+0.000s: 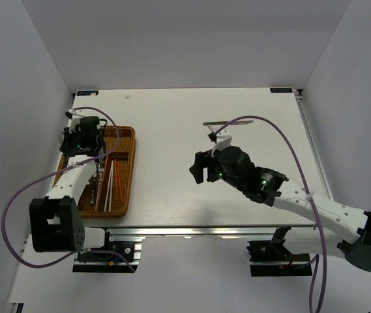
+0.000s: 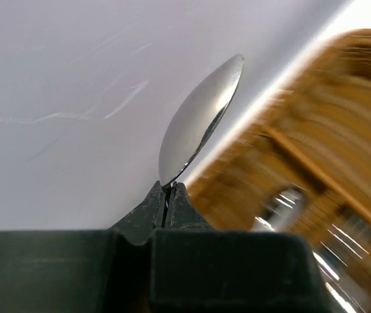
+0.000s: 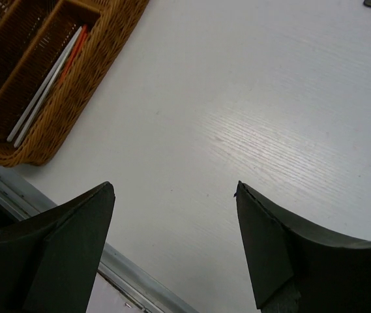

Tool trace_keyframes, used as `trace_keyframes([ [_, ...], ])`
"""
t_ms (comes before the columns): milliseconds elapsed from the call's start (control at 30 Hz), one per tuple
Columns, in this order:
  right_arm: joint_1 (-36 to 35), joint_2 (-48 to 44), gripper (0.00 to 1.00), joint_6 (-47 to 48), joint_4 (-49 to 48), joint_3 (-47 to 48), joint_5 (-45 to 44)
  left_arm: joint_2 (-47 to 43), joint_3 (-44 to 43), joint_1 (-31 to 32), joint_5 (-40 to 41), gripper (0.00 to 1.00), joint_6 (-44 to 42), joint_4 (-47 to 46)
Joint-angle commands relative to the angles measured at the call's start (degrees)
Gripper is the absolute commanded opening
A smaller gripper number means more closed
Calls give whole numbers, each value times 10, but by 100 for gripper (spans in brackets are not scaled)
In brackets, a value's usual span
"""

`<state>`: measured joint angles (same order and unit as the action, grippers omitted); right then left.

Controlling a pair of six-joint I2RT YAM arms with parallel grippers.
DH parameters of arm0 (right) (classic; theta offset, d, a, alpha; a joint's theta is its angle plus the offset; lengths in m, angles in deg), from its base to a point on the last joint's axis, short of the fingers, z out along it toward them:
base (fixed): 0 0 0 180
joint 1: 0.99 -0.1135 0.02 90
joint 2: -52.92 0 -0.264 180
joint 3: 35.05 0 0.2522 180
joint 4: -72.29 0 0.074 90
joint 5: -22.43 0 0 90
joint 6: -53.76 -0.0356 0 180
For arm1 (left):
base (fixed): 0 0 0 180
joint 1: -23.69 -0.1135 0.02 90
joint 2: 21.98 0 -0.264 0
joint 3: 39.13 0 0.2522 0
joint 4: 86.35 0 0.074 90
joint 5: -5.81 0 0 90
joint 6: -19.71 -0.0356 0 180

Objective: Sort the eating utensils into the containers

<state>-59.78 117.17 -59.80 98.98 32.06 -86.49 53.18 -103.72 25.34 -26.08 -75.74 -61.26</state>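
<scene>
The left jaws are pressed together on the neck of a silver spoon (image 2: 201,124), its bowl pointing up and away from them, edge-on to the wrist camera. Just beside and below lies the wicker tray (image 1: 131,176), blurred in that view. From above, the left arm (image 1: 74,179) hangs over the tray's far half, so the spoon's slot is right under it, and the slots' long axis runs near to far.

The right jaws stand wide apart with nothing between them, only bare tabletop (image 3: 250,117). One slim grey utensil (image 1: 219,122) and a pinkish one lie loose on the tabletop, beyond them toward the far edge, the grey one with its length running left to right. It is too small to tell its kind. The right arm (image 1: 302,195) is by far the nearer to it.

White chopsticks (image 3: 45,88) and red chopsticks (image 3: 77,45) lie lengthwise in the tray's right-hand slot. The tabletop is pale and wood-grained, enclosed by white walls.
</scene>
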Motion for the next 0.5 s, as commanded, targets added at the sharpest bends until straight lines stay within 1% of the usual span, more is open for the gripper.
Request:
trace_keyframes([
  [0,10,-51,81,32,15,-10,-13,22,9,-50,61,0,-20,-92],
  [33,12,-58,82,34,12,-18,-14,32,9,-50,76,0,-5,-93],
  [67,15,-65,83,34,7,-23,-14,46,8,-50,109,0,10,-85],
  [133,19,-80,84,34,-3,-38,-7,46,43,-52,148,0,-2,-133],
  [200,21,-84,84,33,-6,-42,0,40,77,-51,148,0,-8,-175],
  [267,22,-84,84,32,-6,-46,3,44,77,-51,128,0,15,-147],
  [300,22,-88,84,32,-6,-47,3,49,87,-51,125,0,19,-148],
  [467,22,-103,84,31,-11,-57,0,39,131,-51,115,0,23,-182],
])
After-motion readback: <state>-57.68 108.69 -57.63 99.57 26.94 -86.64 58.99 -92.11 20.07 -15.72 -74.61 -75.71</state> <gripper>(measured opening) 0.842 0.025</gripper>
